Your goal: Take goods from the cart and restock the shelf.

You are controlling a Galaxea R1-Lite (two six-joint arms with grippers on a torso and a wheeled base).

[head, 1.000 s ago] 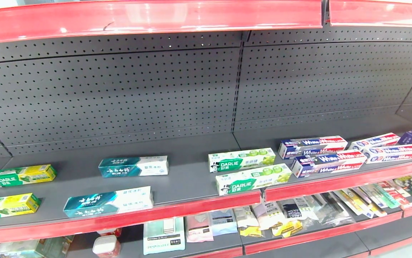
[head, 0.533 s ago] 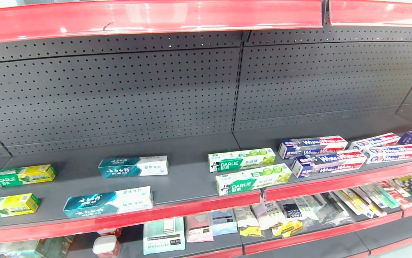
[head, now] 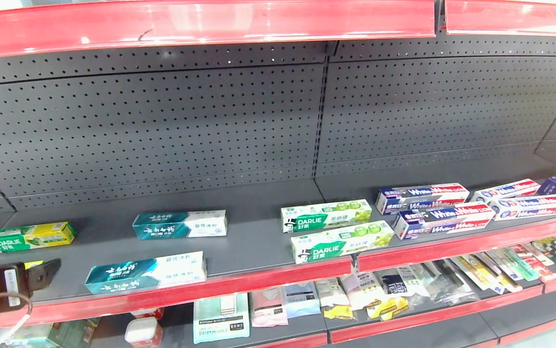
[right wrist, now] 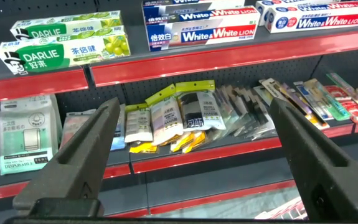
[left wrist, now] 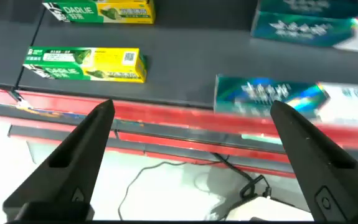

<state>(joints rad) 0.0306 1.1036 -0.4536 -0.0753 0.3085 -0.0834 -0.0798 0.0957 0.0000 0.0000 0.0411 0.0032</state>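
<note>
L gripper (left wrist: pixel 192 104) wide open, empty, hangs just in front of the shelf's (head: pixel 258 241) red front lip at its L end. R gripper (right wrist: pixel 195 101) also spread wide, nothing in it, facing the lower tiers w/ hanging sachet packs (right wrist: pixel 179 112).

Goods in sight = toothpaste cartons lying flat on the mid tier:
- yellow-green box (left wrist: pixel 85 64) just behind the lip, nearest the L gripper
- teal/white box (head: pixel 145 271) beside it toward centre, 2nd teal/white box (head: pixel 179 224) further back
- pale green pair (head: pixel 341 240) mid-shelf
- blue/red/white boxes (head: pixel 422 197) on the R section

Handling (est.): long thin card cartons, prob light, fairly stiff lengthwise but walls crush if squeezed hard. Glossy faces look slippery. Best hold = across the narrow width near mid-length so it won't tip, moderate force. End flaps are weak, avoid.

Print: every carton has big front lettering, Latin + Chinese chars (teal/white ones Chinese only), legible in the head and R wrist views, not transcribed here. Yellow-green box shows a small QR-type square on its top face
</note>
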